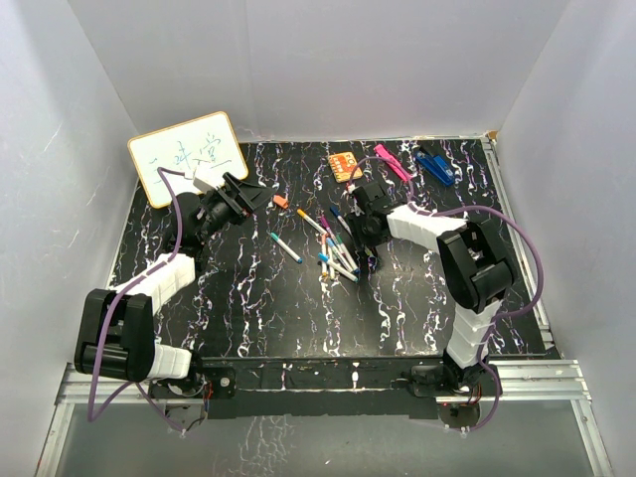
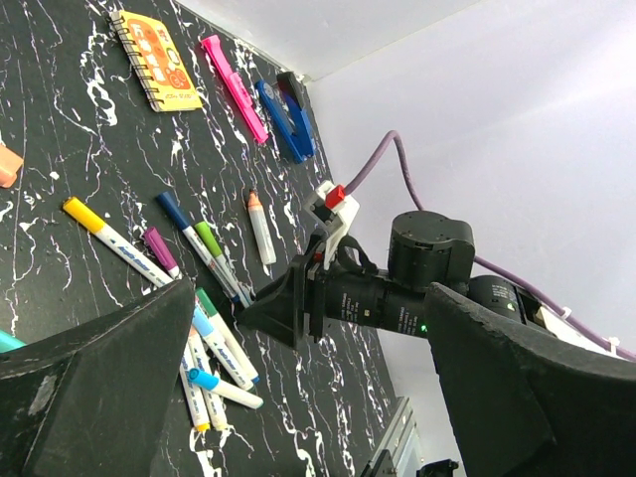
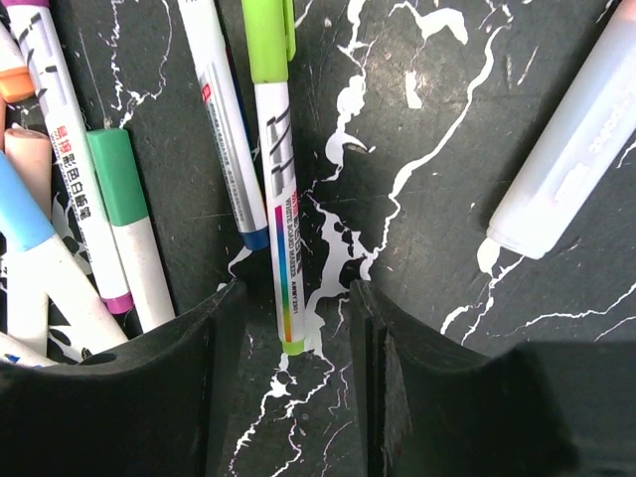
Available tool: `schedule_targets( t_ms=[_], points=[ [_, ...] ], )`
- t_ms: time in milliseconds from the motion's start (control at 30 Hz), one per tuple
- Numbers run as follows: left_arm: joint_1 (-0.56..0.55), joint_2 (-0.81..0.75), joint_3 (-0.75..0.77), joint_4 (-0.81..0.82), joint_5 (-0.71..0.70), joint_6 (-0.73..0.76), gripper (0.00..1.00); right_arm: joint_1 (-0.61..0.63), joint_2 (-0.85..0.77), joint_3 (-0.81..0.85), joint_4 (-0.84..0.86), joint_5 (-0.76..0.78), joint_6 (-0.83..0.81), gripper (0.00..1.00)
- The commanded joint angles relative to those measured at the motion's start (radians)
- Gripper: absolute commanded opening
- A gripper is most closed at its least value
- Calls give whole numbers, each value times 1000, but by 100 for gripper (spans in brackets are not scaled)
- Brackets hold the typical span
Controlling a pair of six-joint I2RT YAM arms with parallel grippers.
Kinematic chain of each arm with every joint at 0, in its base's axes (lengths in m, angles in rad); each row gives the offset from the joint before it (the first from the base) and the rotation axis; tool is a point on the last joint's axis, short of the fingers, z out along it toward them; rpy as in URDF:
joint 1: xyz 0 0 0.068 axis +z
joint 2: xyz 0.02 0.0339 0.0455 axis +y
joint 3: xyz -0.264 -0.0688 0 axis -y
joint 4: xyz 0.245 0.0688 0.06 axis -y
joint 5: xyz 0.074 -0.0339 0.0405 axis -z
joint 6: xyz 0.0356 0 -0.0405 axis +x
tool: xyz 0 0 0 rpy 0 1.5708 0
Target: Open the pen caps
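Roughly ten pens [image 1: 333,246] lie in a loose heap mid-worktop [image 1: 248,308] in the top view, with one teal-ended pen [image 1: 285,246] apart to the left. The right jaws hang over the heap's right edge and the left jaws sit near the whiteboard [image 1: 187,157]; the caps are too small there to tell on from off. From the left wrist, the left jaws gape at their widest with nothing between them, and part of the heap is hidden behind the right arm [image 2: 429,260]. In the right wrist view, the right jaws stand about half open astride the tail of the green-capped pen [image 3: 280,229], clear of it on both sides. Its green cap [image 3: 268,40] runs off the top edge. These pens look light, stiff, smooth and apt to roll, so the likely hold is a pinch on the barrel while the other arm pulls the cap straight off.
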State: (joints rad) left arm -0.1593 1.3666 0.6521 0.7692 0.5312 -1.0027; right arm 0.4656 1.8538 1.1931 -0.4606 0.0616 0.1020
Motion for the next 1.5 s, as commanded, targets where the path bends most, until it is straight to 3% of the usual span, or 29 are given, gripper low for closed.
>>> schedule_targets(
  t_ms=[0,733,1067,1200,1467],
  points=[
    [1,-17,0,22,1,12,98,7,10,15,50,18,-16,42],
    [1,-3,16,27,0,16,98,12,31,23,14,49,-10,0],
    [1,55,19,64,15,-2,98,13,-101,31,57,92,-5,0],
    [-23,123,35,125,26,-50,96,12,-199,37,80,40,-2,0],
    [-138,255,170,58,-9,-38,95,34,-261,61,86,-71,12,0]
  ],
)
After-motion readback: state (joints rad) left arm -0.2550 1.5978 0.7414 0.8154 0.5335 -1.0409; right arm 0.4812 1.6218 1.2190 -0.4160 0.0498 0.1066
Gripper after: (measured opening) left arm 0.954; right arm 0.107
